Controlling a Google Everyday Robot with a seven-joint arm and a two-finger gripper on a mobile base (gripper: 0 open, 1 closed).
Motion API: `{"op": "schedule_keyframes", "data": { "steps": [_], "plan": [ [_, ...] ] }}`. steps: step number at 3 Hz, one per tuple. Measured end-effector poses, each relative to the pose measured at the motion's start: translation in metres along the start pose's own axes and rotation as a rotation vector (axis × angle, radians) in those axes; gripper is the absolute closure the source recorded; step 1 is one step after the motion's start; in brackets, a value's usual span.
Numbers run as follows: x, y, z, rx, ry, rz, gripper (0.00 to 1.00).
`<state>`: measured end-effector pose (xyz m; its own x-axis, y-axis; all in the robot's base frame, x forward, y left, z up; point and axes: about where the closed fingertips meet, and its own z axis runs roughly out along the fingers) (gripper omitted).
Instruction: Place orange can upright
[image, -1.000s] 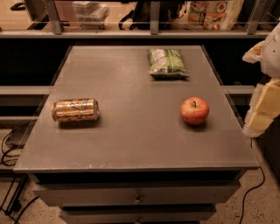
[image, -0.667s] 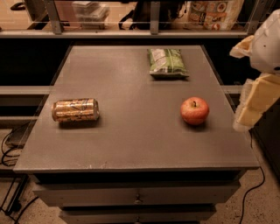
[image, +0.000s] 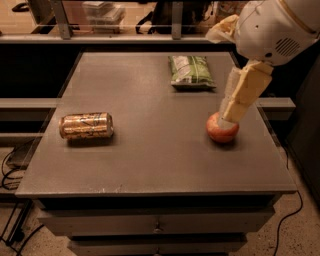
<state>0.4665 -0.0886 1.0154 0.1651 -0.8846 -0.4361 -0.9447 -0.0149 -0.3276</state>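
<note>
The orange can lies on its side near the left edge of the grey table, its long axis running left to right. My gripper comes in from the upper right and hangs over the right part of the table, in front of the red apple, far to the right of the can. Nothing shows in the gripper.
A green snack bag lies at the back of the table, right of centre. A shelf with a rail runs behind the table. Drawers sit under the table's front edge. Cables lie on the floor at left and right.
My arm has swung in from the right edge of the view toward the table's middle and now covers part of the apple. The can, apple and bag have not moved.
</note>
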Motion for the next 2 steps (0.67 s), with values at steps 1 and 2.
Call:
{"op": "schedule_keyframes", "data": {
  "steps": [1,2],
  "plan": [
    [-0.003,0.003,0.013,-0.033,-0.010,0.004,0.00],
    [-0.031,-0.002,0.039,-0.070,-0.020,-0.062,0.00]
  ]
}}
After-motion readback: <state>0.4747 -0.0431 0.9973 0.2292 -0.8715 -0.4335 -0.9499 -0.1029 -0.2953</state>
